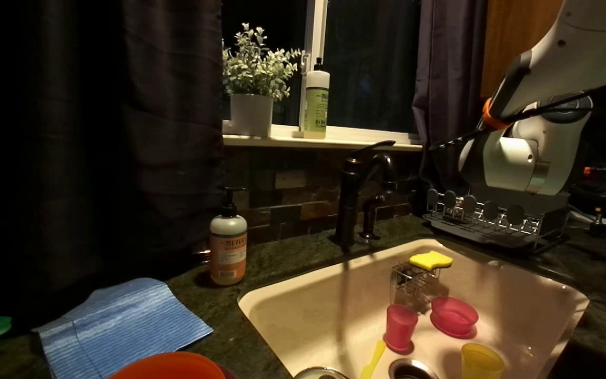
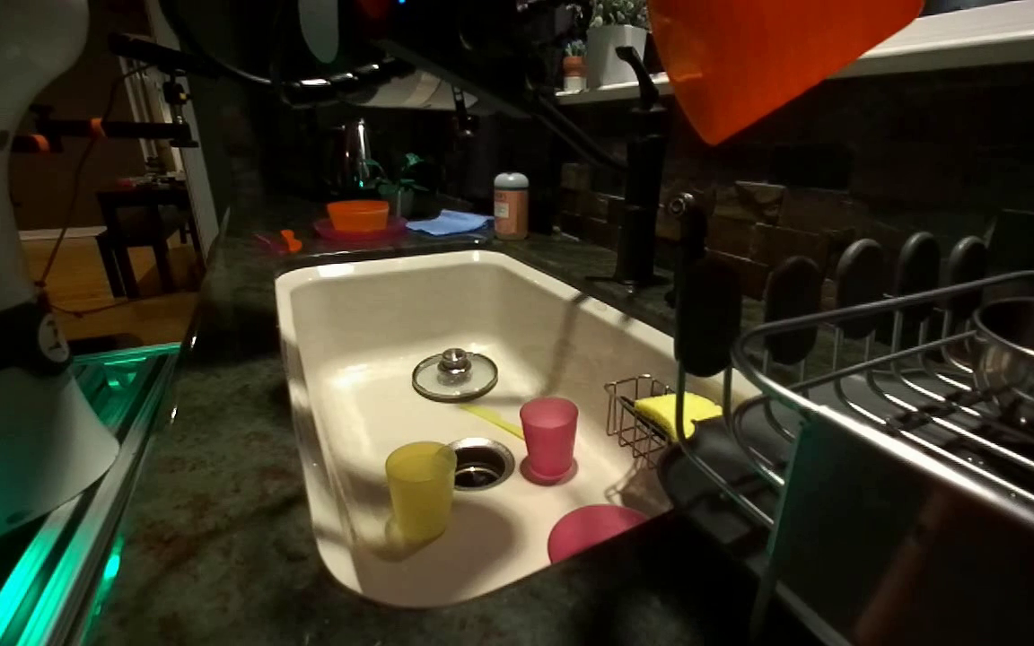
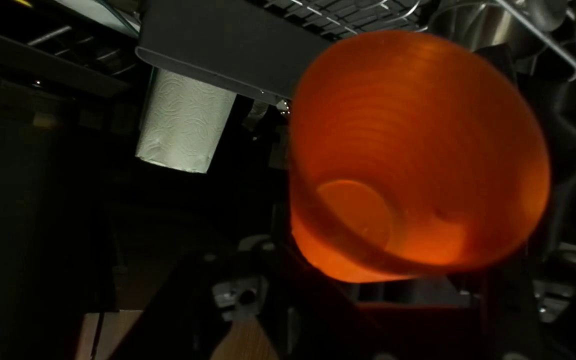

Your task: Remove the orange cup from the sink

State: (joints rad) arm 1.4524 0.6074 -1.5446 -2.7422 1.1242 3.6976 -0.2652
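Observation:
The orange cup (image 3: pixel 418 125) fills much of the wrist view, its open mouth toward the camera. It also shows in an exterior view (image 2: pixel 777 63), tilted, high at the top edge, in front of the faucet in the picture and above the dish rack side. My gripper (image 3: pixel 398 240) is shut on the cup, with dark fingers on both sides of it; the fingertips are mostly hidden in shadow and behind the cup. The cream sink (image 1: pixel 308 302) shows in both exterior views (image 2: pixel 373 309). The cup is up in the air, clear of the basin. The gripper is outside the frame in an exterior view that shows the arm (image 1: pixel 524 152).
In the sink are a pink cup (image 2: pixel 548 440), yellow cup (image 2: pixel 421 493), pink bowl (image 1: pixel 454 316), glass lid (image 2: pixel 454 377) and wire caddy with yellow sponge (image 1: pixel 431 260). A dark faucet (image 1: pixel 349 200) and dish rack (image 1: pixel 492 221) stand at the sink. An orange bowl (image 2: pixel 358 215) sits on the counter.

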